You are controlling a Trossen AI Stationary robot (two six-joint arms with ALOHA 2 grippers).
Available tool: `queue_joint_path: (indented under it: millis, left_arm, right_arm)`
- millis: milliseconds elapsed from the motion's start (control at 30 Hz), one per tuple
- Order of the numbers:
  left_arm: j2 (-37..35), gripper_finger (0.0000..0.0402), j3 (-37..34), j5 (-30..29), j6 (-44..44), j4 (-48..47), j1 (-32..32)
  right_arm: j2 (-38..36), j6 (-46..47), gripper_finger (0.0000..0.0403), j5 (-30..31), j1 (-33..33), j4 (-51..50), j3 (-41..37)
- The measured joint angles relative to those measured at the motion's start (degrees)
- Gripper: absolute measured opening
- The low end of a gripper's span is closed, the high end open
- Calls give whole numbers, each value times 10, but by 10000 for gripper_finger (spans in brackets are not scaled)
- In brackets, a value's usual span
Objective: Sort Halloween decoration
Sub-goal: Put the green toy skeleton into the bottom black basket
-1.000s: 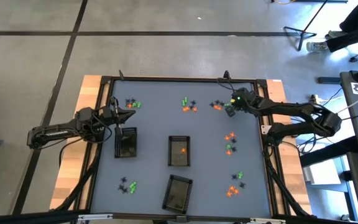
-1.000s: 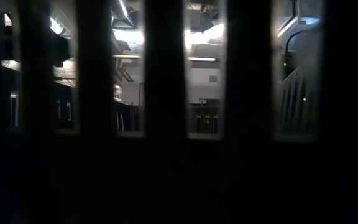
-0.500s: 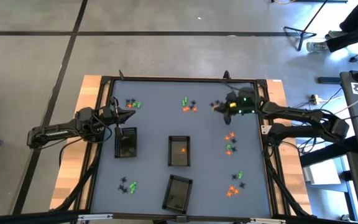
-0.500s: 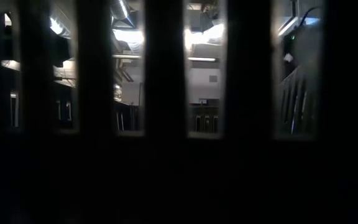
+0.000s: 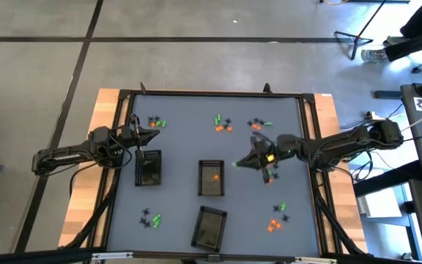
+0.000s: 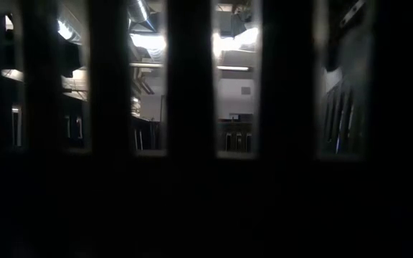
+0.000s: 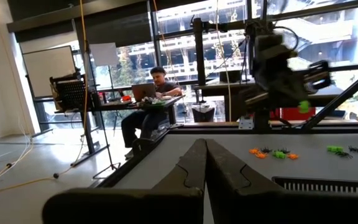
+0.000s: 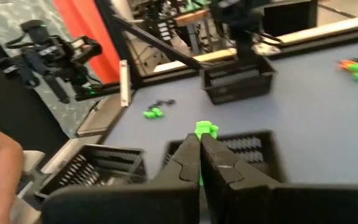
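Tiny orange, green and black trinkets lie in small clusters on the grey table: at the far edge [image 5: 156,122], [image 5: 223,125], [image 5: 259,124], on the right [image 5: 277,220] and near left [image 5: 151,218]. My right gripper [image 5: 242,163] hovers right of the middle tray [image 5: 211,178] and is shut on a green trinket [image 8: 205,130]. An orange trinket [image 5: 215,177] lies in that tray. My left gripper [image 5: 151,135] [image 7: 205,149] waits shut, just beyond the left tray [image 5: 148,167]. My right gripper pinches the green trinket between its two fingertips [image 8: 194,144]. The trinket's top [image 8: 206,129] sticks out past the fingertips and a sliver of green shows between the fingers. It is lifted clear of the table, above the middle tray's edge [image 8: 241,138].
A third tray [image 5: 209,227] sits near the table's near edge, turned slightly askew. More trinkets [image 5: 271,174] lie just under my right arm. A raised black frame [image 5: 310,132] borders the table. The low view is blocked by dark slats [image 6: 192,129]. A person [image 7: 154,99] sits beyond the table.
My right gripper has swung from the far right trinket cluster toward the table's middle and near side, turning to point at the middle tray and carrying the green trinket with it. My left arm has kept still.
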Motion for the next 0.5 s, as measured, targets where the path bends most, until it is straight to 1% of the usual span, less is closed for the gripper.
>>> queue_joint_path:
  millis: [133, 267, 333, 500]
  left_arm:
    - [0, 0, 0, 0, 0, 0, 0]
    - [0, 0, 0, 0, 0, 0, 0]
    - [0, 0, 0, 0, 0, 0, 0]
    - [0, 0, 0, 0, 0, 0, 0]
  right_arm:
    - [47, 0, 1, 54, 73, 6, 38]
    - [112, 1, 1, 98, 134, 6, 87]
    - [148, 1, 1, 106, 159, 6, 115]
    - [239, 18, 1, 107, 211, 4, 192]
